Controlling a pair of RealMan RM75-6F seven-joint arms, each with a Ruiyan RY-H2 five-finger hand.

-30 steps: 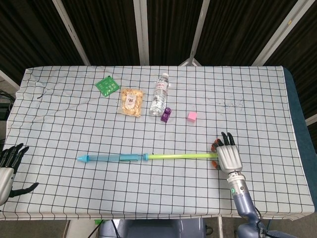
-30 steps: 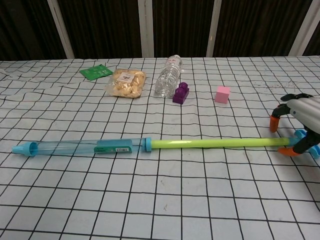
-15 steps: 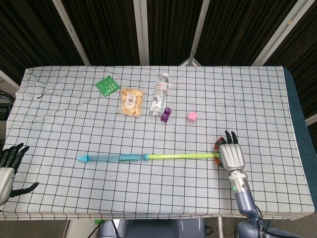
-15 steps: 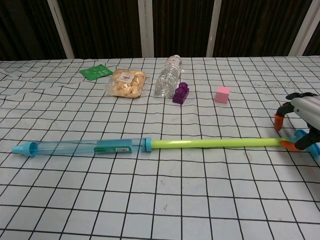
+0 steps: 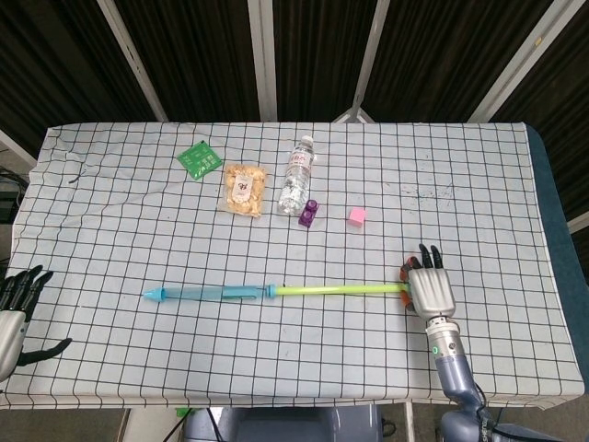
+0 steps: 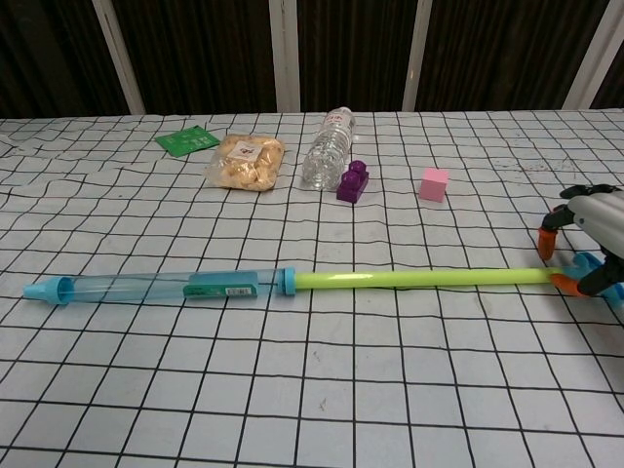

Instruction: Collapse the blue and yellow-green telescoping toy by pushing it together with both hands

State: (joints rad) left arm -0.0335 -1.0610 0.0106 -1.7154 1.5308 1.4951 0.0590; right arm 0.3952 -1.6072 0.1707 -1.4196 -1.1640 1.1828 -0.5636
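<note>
Lying fully extended across the checked tablecloth (image 5: 479, 184), the blue and yellow-green telescoping toy (image 5: 276, 292) has its clear blue barrel on one side and its thin yellow-green rod reaching to the right hand (image 5: 428, 288), whose orange-tipped fingers (image 6: 547, 237) curl around the rod's blue end cap, though a firm grip cannot be told. Well beyond the toy's blue tip, at the table's edge, the left hand (image 5: 13, 313) hangs with fingers spread, holding nothing. Behind the toy lie a clear plastic water bottle (image 6: 327, 148), a purple toy brick (image 6: 353, 181), a pink cube (image 6: 434, 183), a clear snack bag (image 6: 247, 161) and a green packet (image 6: 187, 139).
</note>
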